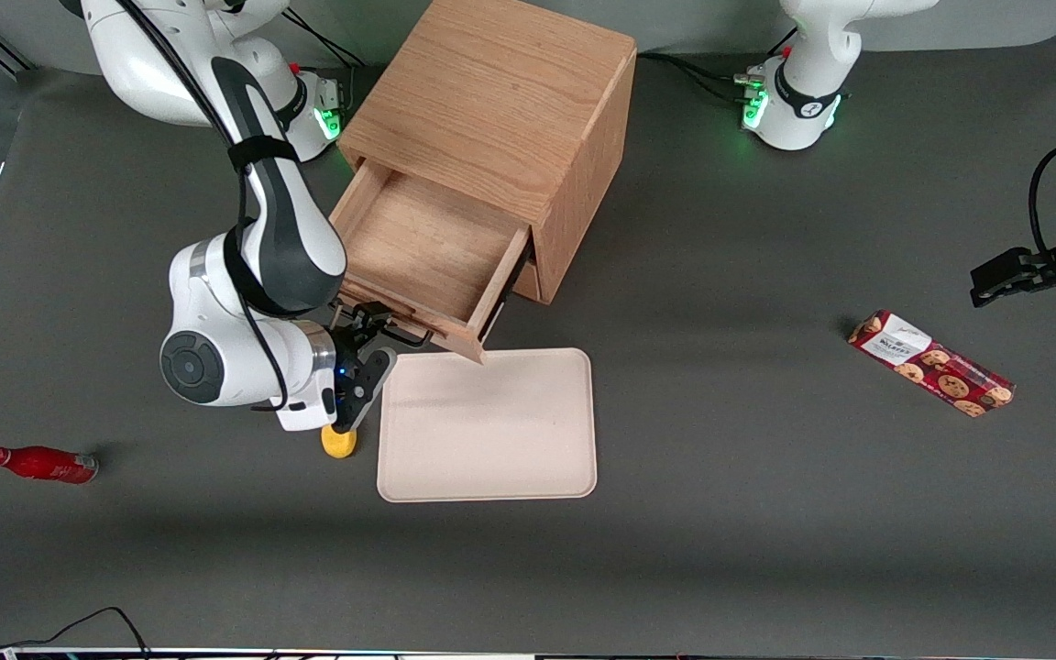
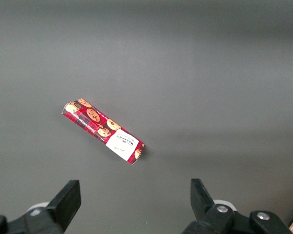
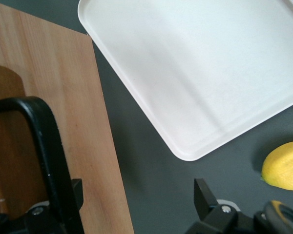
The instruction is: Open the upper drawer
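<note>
Standing on the grey table (image 1: 766, 513), the wooden cabinet (image 1: 500, 110) had its upper drawer (image 1: 427, 247) pulled well out, tray exposed, front edge overhanging the pale tray (image 1: 491, 431); the gripper (image 1: 368, 353) sat at the drawer front, fingers spread, one finger (image 3: 73, 195) touching the black bar handle (image 3: 46, 146), not clamping it; a biscuit packet (image 1: 931, 363) lay toward the parked arm's end; a red bottle (image 1: 40, 464) lay toward the working arm's; a yellow lemon (image 3: 285, 165) rested just beside the tray.

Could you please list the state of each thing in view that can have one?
Upper drawer: pulled well out, tray bare.
Lower drawer: closed.
Hand: open, fingers astride the upper drawer's handle.
Bottle: lying down, capped.
Biscuit packet: lying flat.
</note>
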Available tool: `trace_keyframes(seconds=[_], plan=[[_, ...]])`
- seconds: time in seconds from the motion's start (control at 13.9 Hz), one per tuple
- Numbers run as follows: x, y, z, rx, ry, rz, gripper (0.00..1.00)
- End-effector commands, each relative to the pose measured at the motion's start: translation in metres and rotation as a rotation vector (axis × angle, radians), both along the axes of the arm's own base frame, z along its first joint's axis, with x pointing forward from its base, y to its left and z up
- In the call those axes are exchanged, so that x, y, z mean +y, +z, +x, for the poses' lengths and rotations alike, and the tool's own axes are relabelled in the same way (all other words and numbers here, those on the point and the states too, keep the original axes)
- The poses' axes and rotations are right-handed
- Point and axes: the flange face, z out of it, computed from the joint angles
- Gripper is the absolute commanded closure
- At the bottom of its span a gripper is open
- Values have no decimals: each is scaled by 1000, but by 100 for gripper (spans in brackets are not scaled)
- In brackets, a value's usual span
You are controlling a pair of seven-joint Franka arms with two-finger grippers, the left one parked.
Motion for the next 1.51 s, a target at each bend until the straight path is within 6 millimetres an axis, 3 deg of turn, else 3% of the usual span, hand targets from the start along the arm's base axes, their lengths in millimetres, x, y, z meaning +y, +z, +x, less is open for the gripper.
trace_keyframes(seconds=[0.0, 1.44], plan=[[-6, -1, 16, -18, 23, 11, 0], [-41, -5, 51, -47, -8, 52, 0]])
